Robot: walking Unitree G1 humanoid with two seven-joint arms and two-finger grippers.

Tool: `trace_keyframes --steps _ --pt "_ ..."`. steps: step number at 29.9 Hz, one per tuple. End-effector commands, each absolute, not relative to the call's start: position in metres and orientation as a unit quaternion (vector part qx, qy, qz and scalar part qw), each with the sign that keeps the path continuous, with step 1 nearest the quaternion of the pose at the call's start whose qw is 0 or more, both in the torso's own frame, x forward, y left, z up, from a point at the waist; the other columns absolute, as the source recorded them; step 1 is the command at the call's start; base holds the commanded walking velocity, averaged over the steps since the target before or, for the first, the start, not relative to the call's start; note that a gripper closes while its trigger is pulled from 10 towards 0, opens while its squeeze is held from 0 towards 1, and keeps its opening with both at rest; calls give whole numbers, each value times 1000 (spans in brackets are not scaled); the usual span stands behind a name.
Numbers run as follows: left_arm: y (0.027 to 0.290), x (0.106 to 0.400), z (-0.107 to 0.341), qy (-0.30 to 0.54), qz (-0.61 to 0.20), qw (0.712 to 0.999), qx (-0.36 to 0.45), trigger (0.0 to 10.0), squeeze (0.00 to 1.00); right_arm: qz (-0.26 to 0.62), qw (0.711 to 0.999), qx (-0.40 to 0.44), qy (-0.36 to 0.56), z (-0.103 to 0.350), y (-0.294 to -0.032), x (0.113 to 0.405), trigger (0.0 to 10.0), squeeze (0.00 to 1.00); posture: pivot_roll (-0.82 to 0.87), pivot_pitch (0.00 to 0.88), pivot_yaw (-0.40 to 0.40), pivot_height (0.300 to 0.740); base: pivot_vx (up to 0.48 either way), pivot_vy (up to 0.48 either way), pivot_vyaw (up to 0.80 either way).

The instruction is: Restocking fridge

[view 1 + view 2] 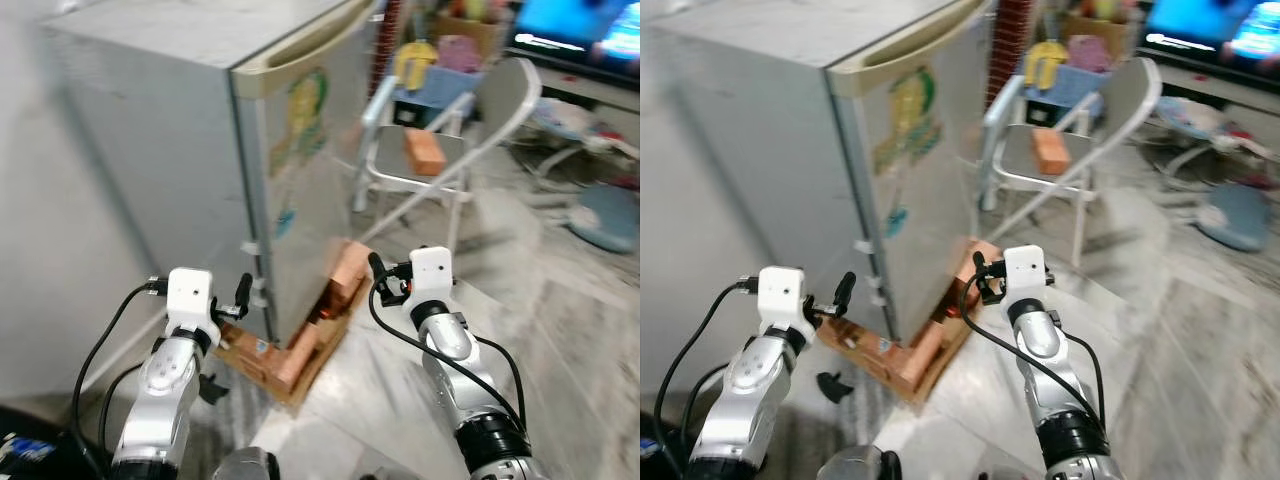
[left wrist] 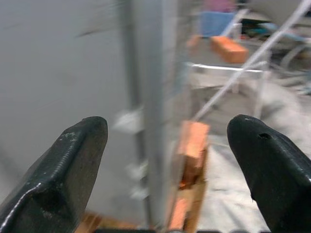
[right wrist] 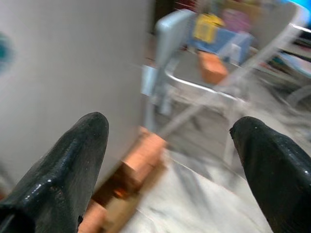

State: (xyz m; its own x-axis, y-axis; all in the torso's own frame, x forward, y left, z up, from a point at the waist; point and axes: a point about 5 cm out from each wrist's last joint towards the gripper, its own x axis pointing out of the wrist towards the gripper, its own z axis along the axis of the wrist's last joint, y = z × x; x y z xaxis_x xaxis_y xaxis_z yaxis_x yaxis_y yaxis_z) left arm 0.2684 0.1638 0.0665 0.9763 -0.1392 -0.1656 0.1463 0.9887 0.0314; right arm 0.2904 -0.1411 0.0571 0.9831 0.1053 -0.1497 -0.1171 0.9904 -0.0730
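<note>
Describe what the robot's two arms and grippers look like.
Both arms are silver, jointed metal with black cables looping along them. Each wrist carries a white boxy housing. The left gripper and right gripper each have two long, glossy black fingers with rounded tips.

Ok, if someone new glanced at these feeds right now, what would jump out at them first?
Probably the grey fridge, door shut with stickers on its front, standing on bricks and a wooden board. Next, both arms raised before it: the left claw open near its front corner, the right claw open by the bricks. Behind, a folding chair holds an orange brick-like block on its seat.
</note>
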Motion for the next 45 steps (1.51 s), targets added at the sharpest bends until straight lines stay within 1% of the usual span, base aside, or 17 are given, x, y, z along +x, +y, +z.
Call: trace_keyframes --steps 1,4,9,11,17,19,21,23,25,28,32,39,41,42,45 --pt "165 271 68 80 -72 994 24 10000 0 52 995 -45 68 61 -145 290 10000 0 114 35 -35 740 0 0 -800" --pt "167 272 68 79 -69 994 25 10000 0 50 996 -41 68 61 -147 289 10000 0 108 39 -34 740 0 0 -692" --pt "167 272 67 79 -63 995 27 10000 0 48 996 -39 70 62 -147 287 10000 0 107 44 -36 740 0 0 0" --pt "170 273 67 74 -41 996 32 10000 0 53 995 -37 78 60 -144 286 10000 0 103 50 -37 740 0 0 0" --pt "175 278 67 75 -25 996 30 10000 0 55 995 -36 81 61 -145 282 10000 0 97 59 -37 740 0 0 -722" --pt "174 282 69 69 -24 997 26 10000 0 62 995 -25 76 64 -145 280 10000 0 91 74 -47 740 0 0 0" --pt "176 287 71 65 -23 997 45 10000 0 66 995 -26 74 68 -144 278 10000 0 78 103 -41 740 0 0 0" --pt "178 289 72 63 -22 996 53 10000 0 72 994 -21 75 69 -142 275 10000 0 70 109 -39 740 0 0 0" --pt "185 293 73 57 0 996 69 10000 0 80 993 -17 82 68 -140 269 10000 0 58 117 -33 740 0 0 0" --pt "195 302 77 54 33 995 71 10000 0 110 989 -2 96 65 -134 257 10000 0 46 119 -29 740 0 0 0" --pt "201 309 83 44 56 995 68 10000 0 135 985 -1 111 62 -131 249 10000 0 39 125 -29 740 0 0 0" --pt "193 325 85 42 44 997 53 10000 0 150 982 3 115 71 -127 248 10000 0 31 152 -35 740 0 0 0" --pt "191 328 84 43 39 997 49 10000 0 165 980 3 115 75 -124 247 10000 0 24 156 -36 740 0 0 0" --pt "187 333 85 42 29 998 44 10000 0 193 974 -8 115 78 -120 242 10000 0 21 156 -37 740 0 0 0" --pt "184 340 88 42 34 997 52 10000 0 209 970 -6 127 75 -122 236 10000 0 18 154 -38 740 0 0 0"
